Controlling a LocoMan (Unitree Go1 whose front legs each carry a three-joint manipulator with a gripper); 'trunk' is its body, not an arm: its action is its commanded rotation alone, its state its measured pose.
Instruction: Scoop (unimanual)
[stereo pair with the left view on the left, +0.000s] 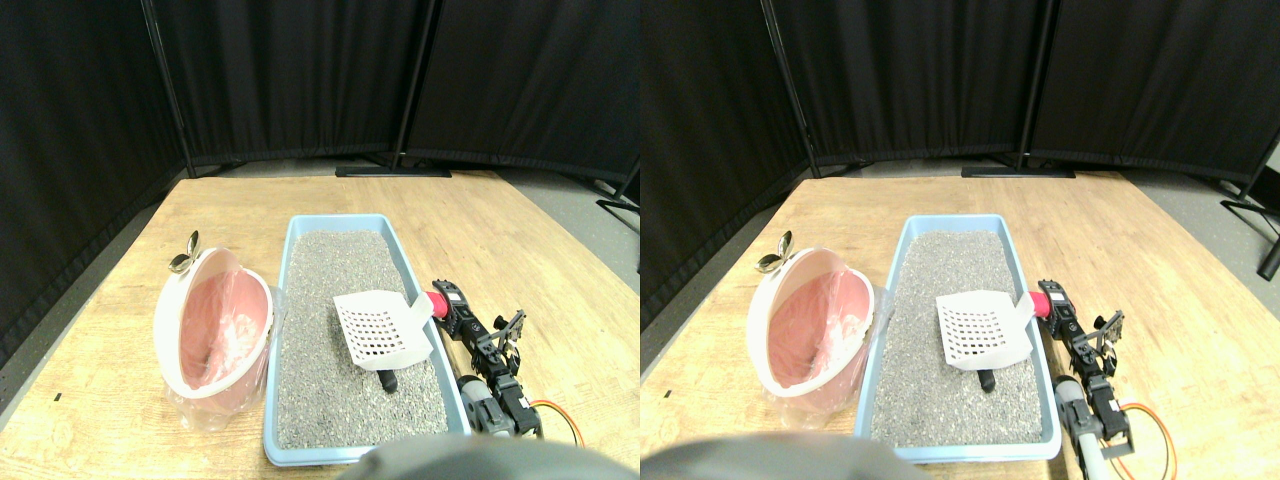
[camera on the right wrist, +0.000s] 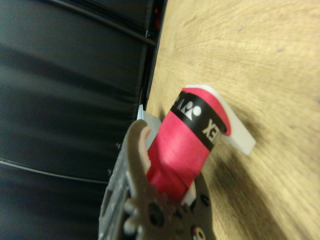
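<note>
One white slotted scoop (stereo pair with the left view on the left: 381, 329) hangs over grey litter in a blue tray (stereo pair with the left view on the left: 300, 232), a dark lump (stereo pair with the left view on the left: 387, 381) just below it and a pink lined bin (stereo pair with the left view on the left: 212, 333) beside the tray. Wrist view: right gripper (camera on the right wrist: 165, 187) clamped on the scoop's red-wrapped handle (camera on the right wrist: 185, 145), above wooden tabletop (camera on the right wrist: 260, 60).

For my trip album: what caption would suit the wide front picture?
Robot's right gripper holds a white slotted scoop over a blue litter tray, pink bin alongside.

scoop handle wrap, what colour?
Red, with a black band carrying white lettering, on the white scoop's handle. Wrist view shows it best.
</note>
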